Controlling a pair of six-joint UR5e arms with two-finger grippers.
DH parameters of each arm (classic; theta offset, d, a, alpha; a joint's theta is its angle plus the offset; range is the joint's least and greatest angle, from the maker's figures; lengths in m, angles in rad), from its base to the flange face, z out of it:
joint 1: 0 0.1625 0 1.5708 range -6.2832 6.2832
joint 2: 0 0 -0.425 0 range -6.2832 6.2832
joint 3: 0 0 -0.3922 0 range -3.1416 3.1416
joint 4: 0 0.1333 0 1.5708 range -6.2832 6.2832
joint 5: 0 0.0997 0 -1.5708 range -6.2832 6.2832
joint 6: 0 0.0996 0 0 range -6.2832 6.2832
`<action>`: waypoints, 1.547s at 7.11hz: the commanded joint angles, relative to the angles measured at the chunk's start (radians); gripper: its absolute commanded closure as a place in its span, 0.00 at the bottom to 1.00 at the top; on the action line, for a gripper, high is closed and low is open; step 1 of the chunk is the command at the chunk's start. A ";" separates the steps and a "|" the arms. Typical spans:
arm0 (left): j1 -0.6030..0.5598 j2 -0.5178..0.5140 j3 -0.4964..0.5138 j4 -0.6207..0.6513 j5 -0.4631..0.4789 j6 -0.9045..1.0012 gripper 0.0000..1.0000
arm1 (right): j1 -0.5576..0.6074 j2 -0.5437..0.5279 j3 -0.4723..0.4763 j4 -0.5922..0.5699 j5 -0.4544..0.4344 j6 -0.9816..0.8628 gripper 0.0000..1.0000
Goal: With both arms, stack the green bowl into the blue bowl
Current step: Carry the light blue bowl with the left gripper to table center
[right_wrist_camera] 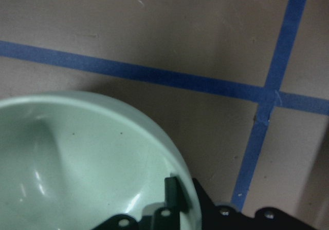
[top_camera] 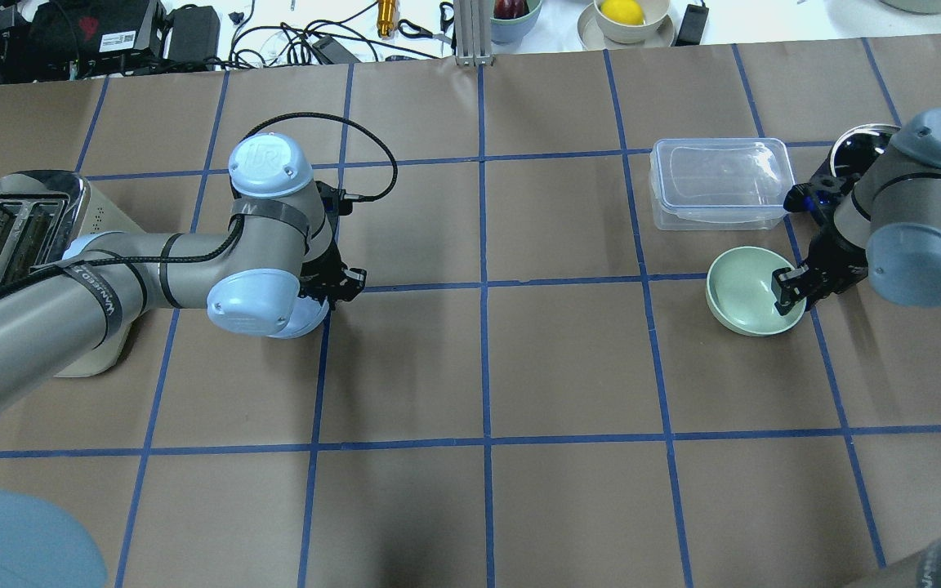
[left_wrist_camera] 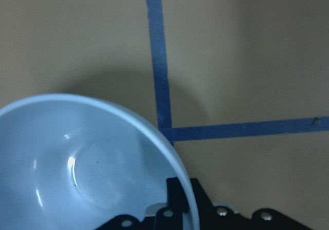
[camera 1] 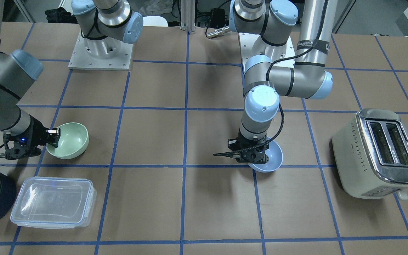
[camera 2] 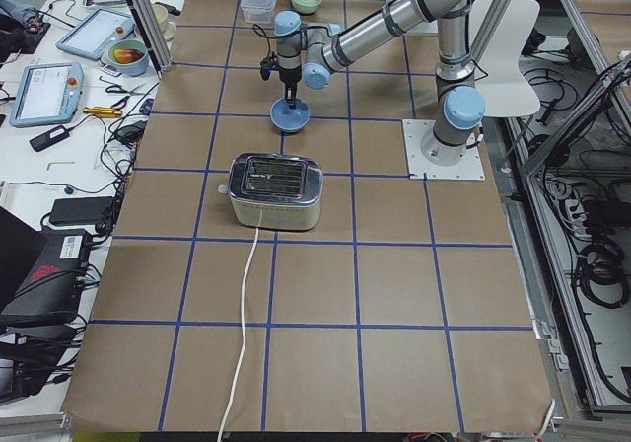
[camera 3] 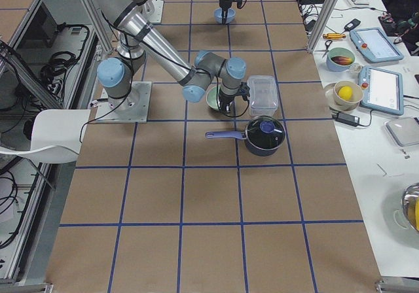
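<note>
The pale mint-green bowl point(camera 1: 70, 141) sits tilted at the left of the front-facing view. The right claw point(camera 1: 53, 138) pinches its rim, one finger inside. The pale blue bowl point(camera 1: 273, 158), right of centre, tilts over a blue tape crossing on the desk point(camera 1: 218, 205), its rim pinched by the left claw point(camera 1: 255, 156). The bowls are well apart.

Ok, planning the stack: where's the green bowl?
Overhead view, right side: the green bowl is beside the clear container, its rim in the right gripper.
</note>
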 commanded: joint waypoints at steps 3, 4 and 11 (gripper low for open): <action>-0.289 -0.086 0.250 -0.081 -0.003 -0.364 1.00 | 0.001 -0.010 -0.150 0.208 0.035 0.009 1.00; -0.306 -0.128 0.261 -0.080 -0.002 -0.410 0.99 | 0.002 -0.008 -0.216 0.291 0.054 0.009 1.00; -0.330 -0.111 0.304 -0.080 0.049 -0.326 0.00 | 0.005 0.008 -0.254 0.334 0.059 0.011 1.00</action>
